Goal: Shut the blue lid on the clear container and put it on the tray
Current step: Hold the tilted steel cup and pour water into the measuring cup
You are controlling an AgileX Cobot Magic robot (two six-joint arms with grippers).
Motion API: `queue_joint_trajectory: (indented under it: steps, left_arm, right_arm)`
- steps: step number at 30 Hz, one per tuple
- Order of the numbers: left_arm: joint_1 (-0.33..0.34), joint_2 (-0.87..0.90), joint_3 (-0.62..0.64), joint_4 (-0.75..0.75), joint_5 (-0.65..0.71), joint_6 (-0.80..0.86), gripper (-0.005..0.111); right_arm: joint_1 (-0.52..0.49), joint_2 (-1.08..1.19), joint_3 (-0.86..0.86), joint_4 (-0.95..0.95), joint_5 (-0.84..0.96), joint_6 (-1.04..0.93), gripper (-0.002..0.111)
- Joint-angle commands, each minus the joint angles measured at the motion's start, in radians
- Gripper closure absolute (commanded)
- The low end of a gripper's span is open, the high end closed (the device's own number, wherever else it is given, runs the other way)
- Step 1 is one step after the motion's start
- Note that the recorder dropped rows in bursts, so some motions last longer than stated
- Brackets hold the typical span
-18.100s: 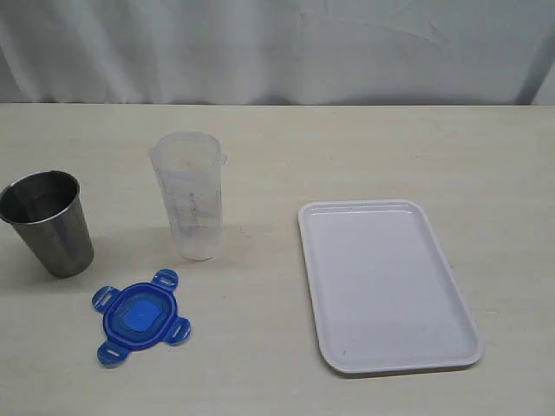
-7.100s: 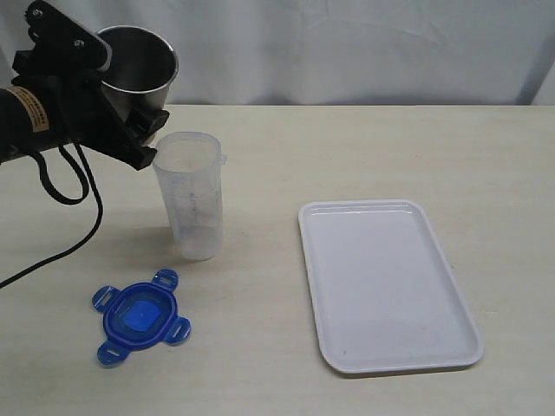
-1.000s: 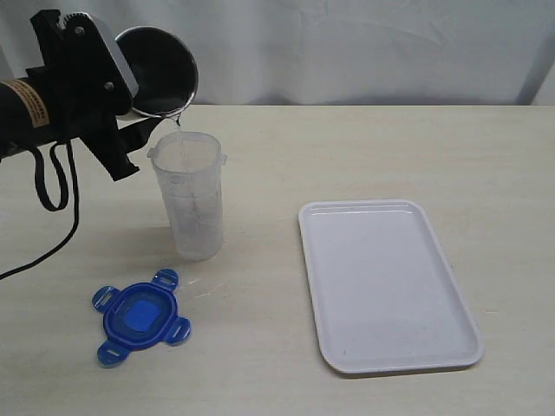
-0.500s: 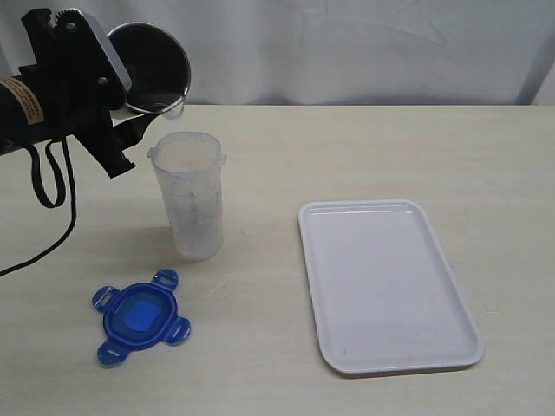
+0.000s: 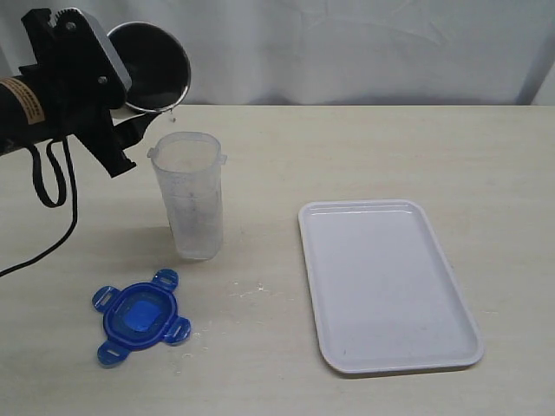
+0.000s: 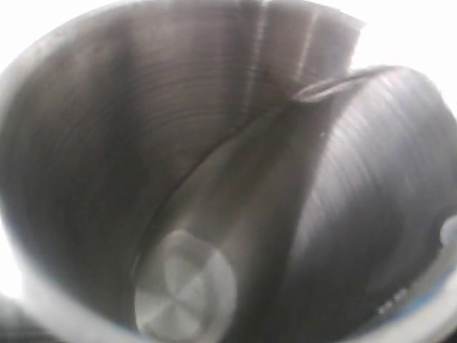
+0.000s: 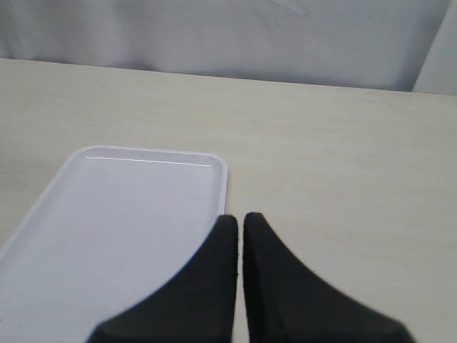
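- Smooth steel cup (image 5: 158, 62) clamped in left pincer (image 5: 130, 106), tilted over translucent clear container (image 5: 192, 195).
- Four-flap blue lid (image 5: 139, 317) flat on matte beige surface (image 5: 347, 147); possibly droplets (image 5: 251, 290) beside.
- Closed right pincer (image 7: 239, 229) by white tray (image 5: 381, 286).
- White cloth (image 5: 347, 52) behind.

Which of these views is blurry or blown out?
Left wrist view: the metal cup fills the frame, soft, corners blown white. Right wrist view: the right gripper is blurred up close, the tray sharper. Exterior view: evenly lit, sharp.
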Motion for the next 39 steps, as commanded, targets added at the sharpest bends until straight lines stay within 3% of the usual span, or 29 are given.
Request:
queue_joint_trajectory:
  steps: [1, 39]
  left_arm:
    - [0.002, 0.030, -0.017, -0.052, -0.072, -0.001, 0.107]
    - [0.002, 0.066, -0.017, -0.049, -0.107, 0.155, 0.107]
  right_arm:
    - [-0.008, -0.004, 0.001, 0.000, -0.005, -0.003, 0.104]
    - [-0.008, -0.004, 0.001, 0.000, -0.005, -0.003, 0.104]
